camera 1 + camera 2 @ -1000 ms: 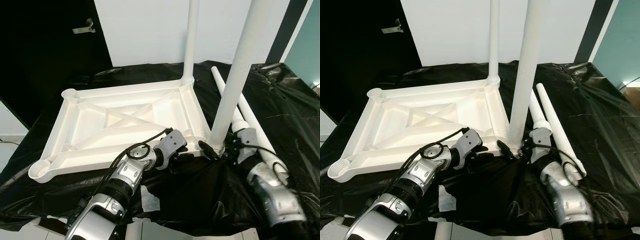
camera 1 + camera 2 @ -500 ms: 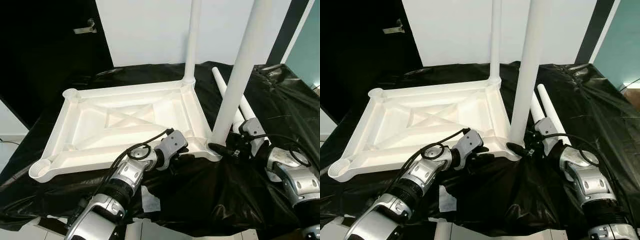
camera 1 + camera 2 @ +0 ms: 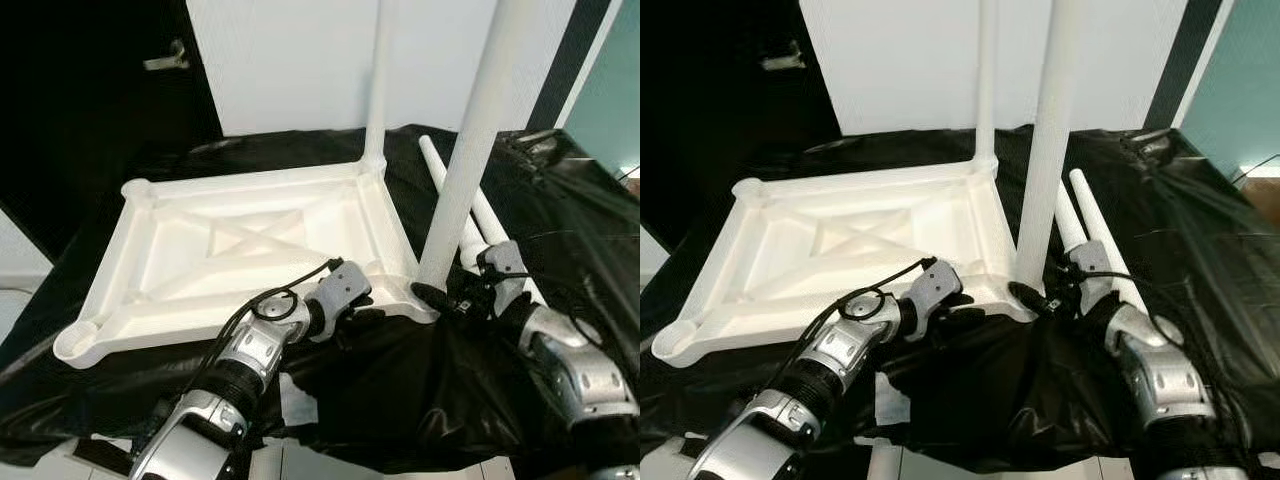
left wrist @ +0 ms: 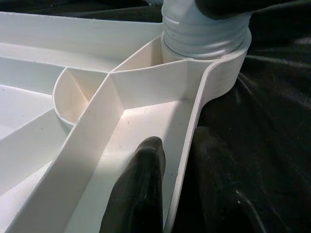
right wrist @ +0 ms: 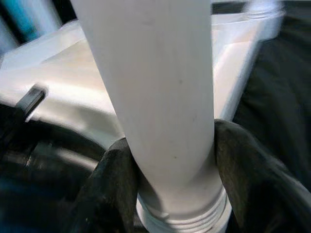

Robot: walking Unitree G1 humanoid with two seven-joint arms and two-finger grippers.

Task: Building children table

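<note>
Grippers work the near edge of the upturned white tabletop [image 3: 240,235], which lies underside up on a black plastic sheet [image 3: 560,200]. Our left gripper [image 4: 170,160] sits at about 6 o'clock in the scene, its fingers [image 4: 141,184] clamped on the tabletop's near rim, one inside the frame and one outside on the sheet. At about 4 o'clock our right gripper [image 5: 167,160] closes around the base of the near table leg [image 3: 470,150], a finger pressed to each side just above the threaded end. That leg stands upright in the near right corner socket [image 4: 206,43].

Farther back, at about 3 o'clock, two loose white legs [image 3: 1085,215] lie side by side on the sheet, just beside the right arm. At about 12 o'clock a second upright leg [image 3: 378,80] rises from the far right corner. The two left corner sockets, near [image 3: 75,340] and far [image 3: 135,187], stand open. Beyond the sheet we see a white wall [image 3: 290,60] and, at about 10 o'clock, a dark door [image 3: 90,90].
</note>
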